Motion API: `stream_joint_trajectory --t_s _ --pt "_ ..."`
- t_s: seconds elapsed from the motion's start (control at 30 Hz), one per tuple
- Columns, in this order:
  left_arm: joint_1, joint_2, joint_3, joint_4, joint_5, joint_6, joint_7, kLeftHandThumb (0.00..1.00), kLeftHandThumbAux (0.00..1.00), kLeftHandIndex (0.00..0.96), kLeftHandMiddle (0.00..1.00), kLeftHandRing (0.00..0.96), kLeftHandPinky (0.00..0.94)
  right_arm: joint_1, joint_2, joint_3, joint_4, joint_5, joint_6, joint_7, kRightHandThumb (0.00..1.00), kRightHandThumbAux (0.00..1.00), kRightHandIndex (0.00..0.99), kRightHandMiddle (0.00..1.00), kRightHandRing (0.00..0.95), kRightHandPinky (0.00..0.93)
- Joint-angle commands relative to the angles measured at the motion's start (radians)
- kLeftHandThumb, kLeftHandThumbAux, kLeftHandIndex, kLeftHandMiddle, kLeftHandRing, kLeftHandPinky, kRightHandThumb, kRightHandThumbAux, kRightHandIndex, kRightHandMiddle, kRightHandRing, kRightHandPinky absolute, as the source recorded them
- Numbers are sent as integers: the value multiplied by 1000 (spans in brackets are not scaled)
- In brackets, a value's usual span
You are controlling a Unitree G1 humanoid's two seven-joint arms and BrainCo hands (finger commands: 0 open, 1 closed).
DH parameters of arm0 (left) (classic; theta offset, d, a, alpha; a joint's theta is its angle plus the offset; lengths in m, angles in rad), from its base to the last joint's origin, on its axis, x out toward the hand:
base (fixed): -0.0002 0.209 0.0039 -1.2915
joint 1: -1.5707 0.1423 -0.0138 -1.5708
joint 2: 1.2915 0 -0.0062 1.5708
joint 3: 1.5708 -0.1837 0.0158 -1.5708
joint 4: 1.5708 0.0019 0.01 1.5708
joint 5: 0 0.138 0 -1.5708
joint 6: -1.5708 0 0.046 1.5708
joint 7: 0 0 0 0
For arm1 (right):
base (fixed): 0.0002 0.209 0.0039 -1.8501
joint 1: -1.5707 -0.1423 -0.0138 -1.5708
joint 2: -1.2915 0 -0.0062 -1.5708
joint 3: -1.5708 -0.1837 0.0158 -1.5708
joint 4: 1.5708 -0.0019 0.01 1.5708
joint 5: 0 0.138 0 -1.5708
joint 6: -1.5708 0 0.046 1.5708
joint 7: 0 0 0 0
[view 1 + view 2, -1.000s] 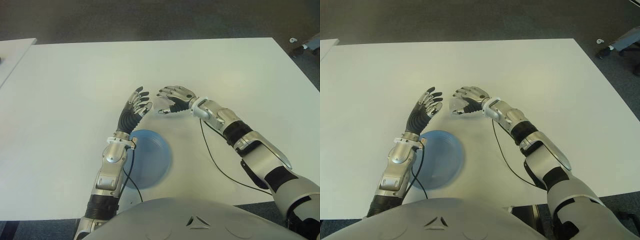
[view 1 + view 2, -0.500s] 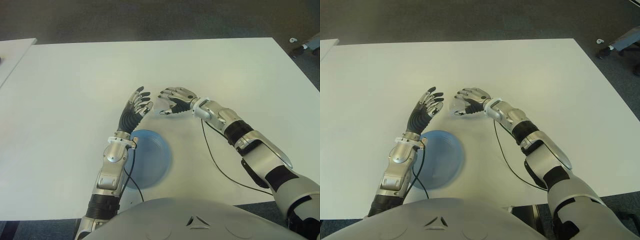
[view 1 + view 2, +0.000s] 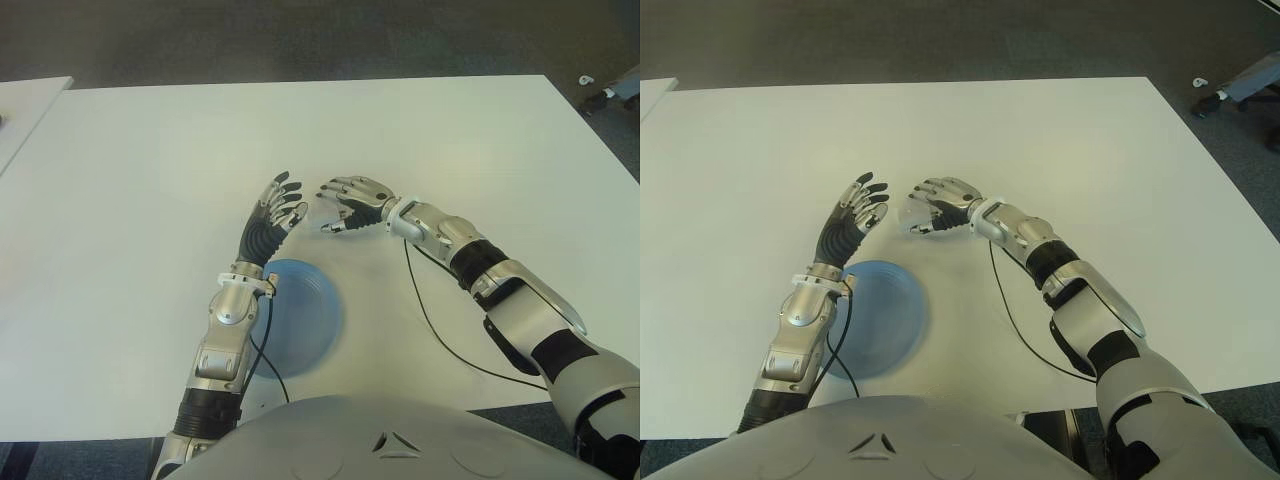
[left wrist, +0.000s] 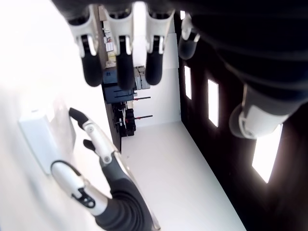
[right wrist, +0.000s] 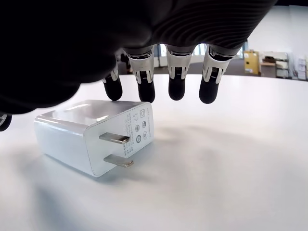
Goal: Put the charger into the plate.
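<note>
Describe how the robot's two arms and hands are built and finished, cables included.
Both arms are silver-grey metal shells with black joint sections. The left hand has a ribbed black palm and silver fingers tipped in black; a thin black cable loops at its wrist over the blue plate. The right hand matches, with a silver wrist cuff and a thin black cable trailing across the white table.
</note>
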Motion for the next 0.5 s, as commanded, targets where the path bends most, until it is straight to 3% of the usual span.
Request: stream_joint_trajectory --t_s 0.03,0.5 --pt "3 -7 -3 -3 15 10 18 0 525 0 194 225 244 3 -7 13 19 -9 -16 -4 368 121 0 0 0 0" --pt "14 -8 -13 -25 23 31 22 6 520 0 189 224 243 11 -10 22 26 -11 -30 -15 355 126 0 0 0 0"
